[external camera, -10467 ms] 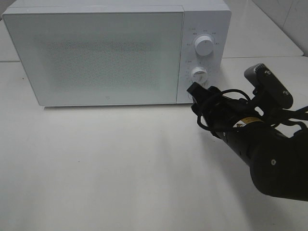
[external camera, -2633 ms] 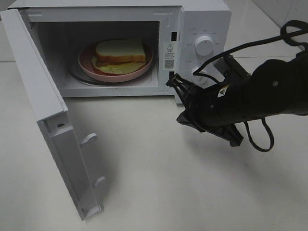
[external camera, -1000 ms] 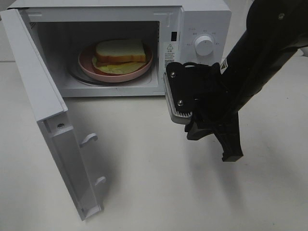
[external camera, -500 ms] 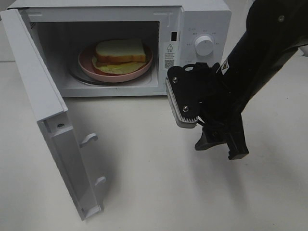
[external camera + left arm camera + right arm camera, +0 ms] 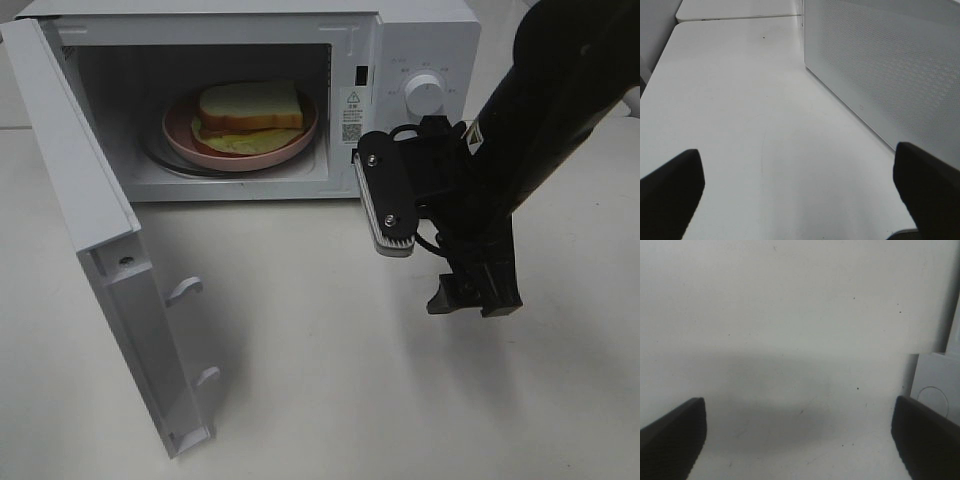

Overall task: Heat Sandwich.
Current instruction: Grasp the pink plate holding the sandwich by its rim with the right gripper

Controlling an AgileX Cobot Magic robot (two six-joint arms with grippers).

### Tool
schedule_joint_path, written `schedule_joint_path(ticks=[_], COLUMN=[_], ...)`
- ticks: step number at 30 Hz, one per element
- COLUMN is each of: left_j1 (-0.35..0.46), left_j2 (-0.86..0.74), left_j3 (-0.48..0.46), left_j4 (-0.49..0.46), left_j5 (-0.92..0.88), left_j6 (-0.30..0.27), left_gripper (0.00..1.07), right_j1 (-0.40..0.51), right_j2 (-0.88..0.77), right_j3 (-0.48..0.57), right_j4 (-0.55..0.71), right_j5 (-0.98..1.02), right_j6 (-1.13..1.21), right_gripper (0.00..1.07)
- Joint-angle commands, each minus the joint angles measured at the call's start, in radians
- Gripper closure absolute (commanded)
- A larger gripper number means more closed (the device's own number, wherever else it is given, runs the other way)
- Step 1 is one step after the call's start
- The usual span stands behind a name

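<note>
The right gripper (image 5: pixel 428 262) has drifted a little to the right in front of the microwave (image 5: pixel 420 40), and its jaws have swung wide apart. They hold nothing. From its own camera the right gripper (image 5: pixel 800 440) shows two dark fingers far apart, with only bare white table (image 5: pixel 790 315) between them.

Nearest me, the microwave's door (image 5: pixel 100 250) stands swung fully open on the left, its edge reaching out over the table (image 5: pixel 300 380). The left gripper (image 5: pixel 800 195) hangs outside that door (image 5: pixel 880 75), on its speckled outer face side. Its fingers are also spread wide and empty above the table.

Farther back, the right gripper sits just in front of the microwave's control panel, below the upper knob (image 5: pixel 425 95).

Deepest in, the sandwich (image 5: pixel 250 105) lies on a pink plate (image 5: pixel 300 135) inside the microwave's open cavity, well apart from both grippers.
</note>
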Motion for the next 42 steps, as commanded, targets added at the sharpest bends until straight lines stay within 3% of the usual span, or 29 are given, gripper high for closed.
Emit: schedule_joint_path(ticks=[1, 8, 42], left_j1=[-0.003, -0.003, -0.003], left_j2=[-0.020, -0.020, -0.020], left_j3=[0.002, 0.002, 0.002], left_j4=[0.003, 0.003, 0.003], left_j5=[-0.006, -0.006, -0.006], left_j6=[-0.007, -0.007, -0.007], left_gripper=[0.10, 0.10, 0.10], right_j1=[0.004, 0.036, 0.060], right_j2=[-0.009, 0.002, 0.333], right_j3=[-0.004, -0.021, -0.444], right_j4=[-0.015, -0.070, -0.095], right_j5=[0.001, 0.003, -0.085], right_j6=[-0.003, 0.001, -0.092], right_gripper=[0.13, 0.15, 0.22])
